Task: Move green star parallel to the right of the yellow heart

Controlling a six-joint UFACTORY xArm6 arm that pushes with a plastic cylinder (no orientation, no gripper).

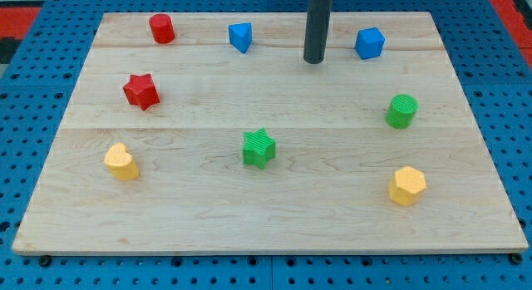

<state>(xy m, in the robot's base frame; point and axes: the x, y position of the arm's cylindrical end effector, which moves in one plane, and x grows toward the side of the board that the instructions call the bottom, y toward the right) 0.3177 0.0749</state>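
Note:
The green star (pixel 258 148) lies near the middle of the wooden board (pixel 274 215), slightly toward the view's bottom. The yellow heart (pixel 121 161) lies at the view's left, a little lower than the star and well apart from it. My tip (pixel 313 61) is near the view's top, right of centre, far above the green star and a little to its right. It touches no block.
A red cylinder (pixel 161 29) and a blue block (pixel 240 36) sit at the top left. A blue cube (pixel 369 43) is right of my tip. A red star (pixel 141 90), a green cylinder (pixel 401 111) and a yellow hexagon (pixel 406 186) also lie on the board.

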